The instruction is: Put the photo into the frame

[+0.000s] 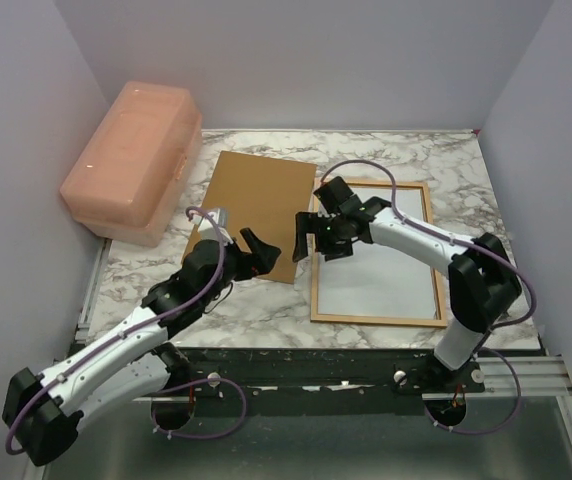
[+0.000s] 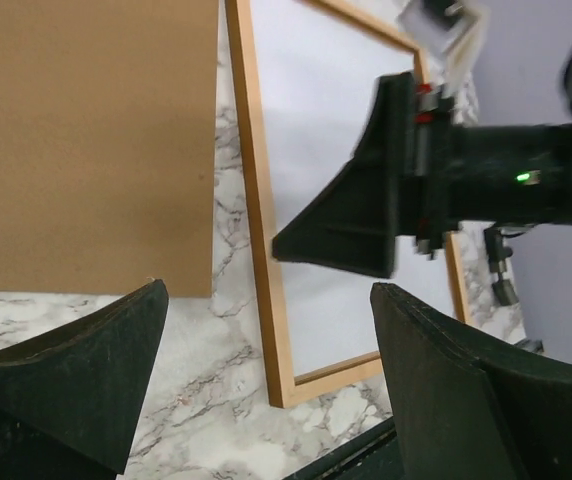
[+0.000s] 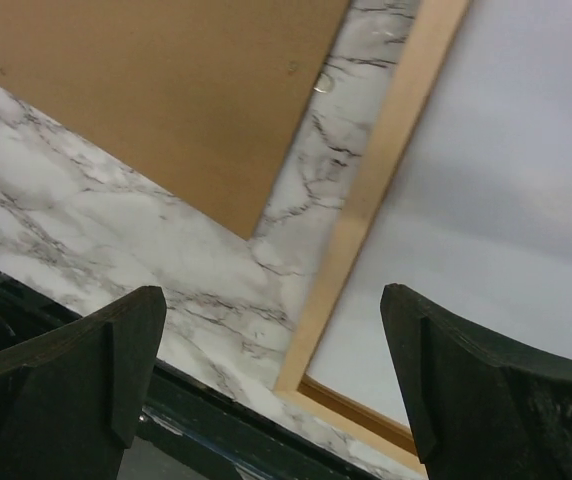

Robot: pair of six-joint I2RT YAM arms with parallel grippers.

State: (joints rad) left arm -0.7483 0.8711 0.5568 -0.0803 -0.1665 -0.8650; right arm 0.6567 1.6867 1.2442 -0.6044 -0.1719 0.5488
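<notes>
The orange-brown frame lies flat on the right of the marble table. A plain white sheet fills it; no printed picture shows, so I cannot tell if this is the photo face down. My right gripper is open and empty, hovering over the frame's left rail. My left gripper is open and empty, just left of it over the near corner of the brown backing board. The left wrist view shows the frame's near-left corner and one right finger.
A pink plastic box stands at the back left. The backing board lies between the box and the frame, also in the right wrist view. Grey walls close in three sides. The table's near edge is closer to me than both grippers.
</notes>
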